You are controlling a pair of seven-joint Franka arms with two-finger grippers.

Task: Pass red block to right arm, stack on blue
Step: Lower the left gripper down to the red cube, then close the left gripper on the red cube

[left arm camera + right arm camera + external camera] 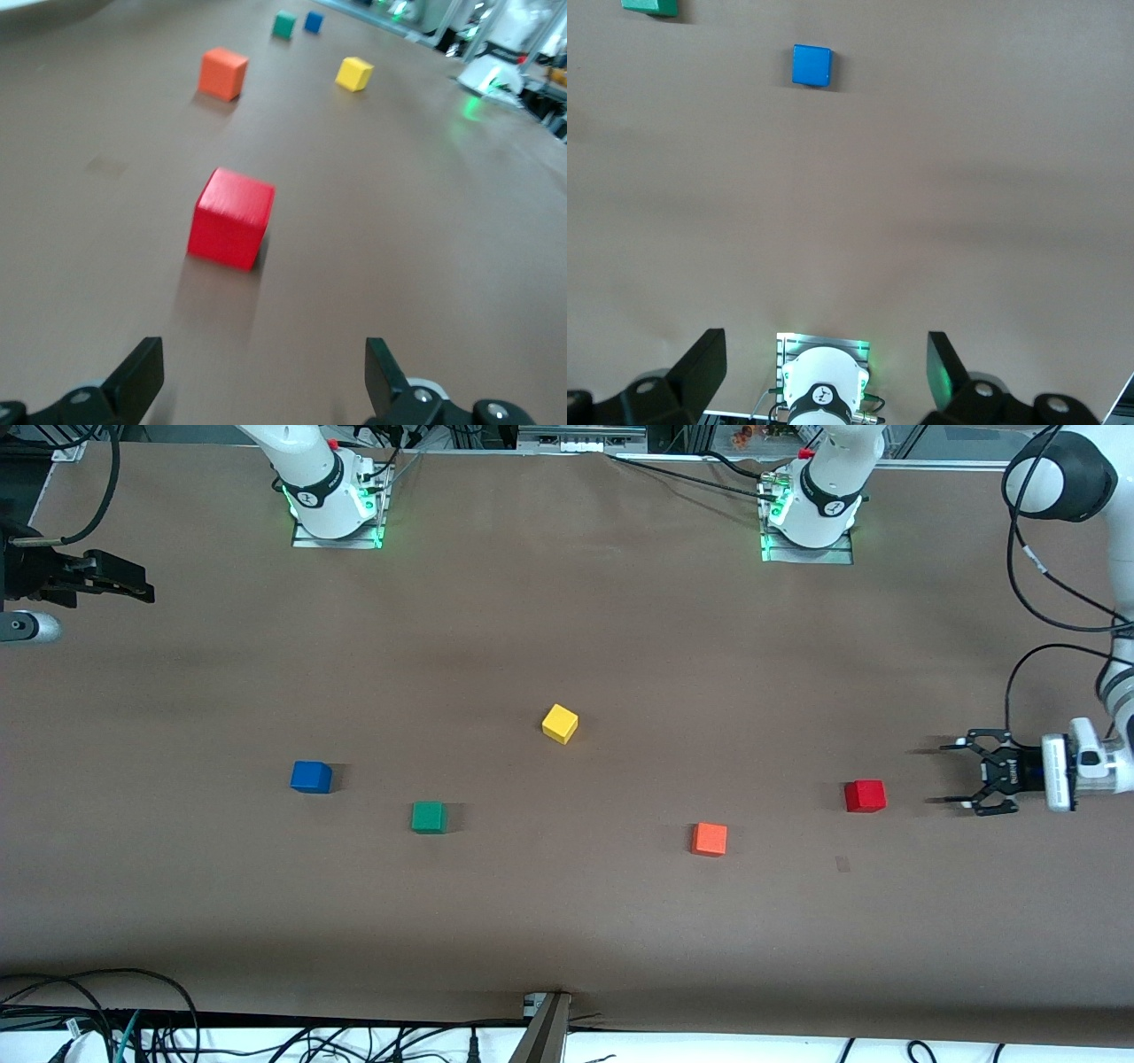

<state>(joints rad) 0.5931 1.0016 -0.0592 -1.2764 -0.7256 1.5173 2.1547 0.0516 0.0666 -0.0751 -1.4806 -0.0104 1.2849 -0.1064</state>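
— Brown table (567, 629), five cubes. Right gripper (133, 589) waits, fingers spread, at its own end; the blue cube (311, 777) sits nearest it.

— And the red block (865, 795)?

— Toward the left arm's end, just beside the left gripper (952, 773), which is spread and empty, pointing at it.

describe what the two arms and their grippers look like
Both arms are white with black joints and green-lit bases. The left arm trails black cables and ends in a wide black linked-finger left gripper. The right gripper, at the right arm's end of the table, is slim, straight and black, beside a silver wrist ring.
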